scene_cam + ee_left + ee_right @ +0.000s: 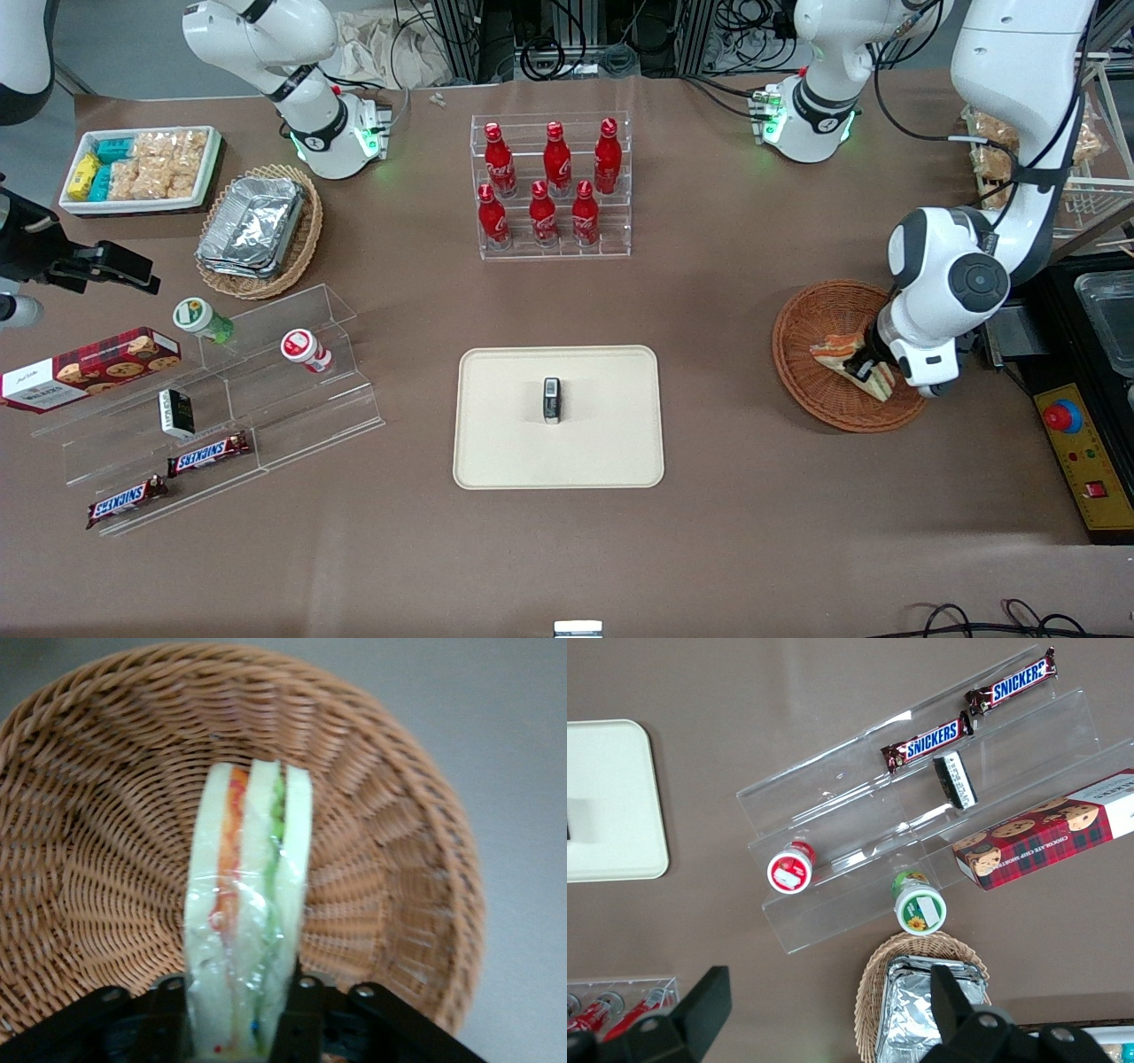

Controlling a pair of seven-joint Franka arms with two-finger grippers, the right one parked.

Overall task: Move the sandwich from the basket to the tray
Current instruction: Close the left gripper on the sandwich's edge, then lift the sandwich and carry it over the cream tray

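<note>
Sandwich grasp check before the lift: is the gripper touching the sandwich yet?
Touching. In the left wrist view both fingers of the gripper press against the sandwich's bread sides, inside the basket.

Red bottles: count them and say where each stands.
6, all in the clear rack: three on the upper step, three on the lower. The gripper is shut on the sandwich in the basket.

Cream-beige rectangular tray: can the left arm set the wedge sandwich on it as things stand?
Probably yes. The gripper is shut on the clear-wrapped wedge sandwich in the reddish-brown wicker basket; the cream-beige rectangular tray holds only a small dark object at its centre.
</note>
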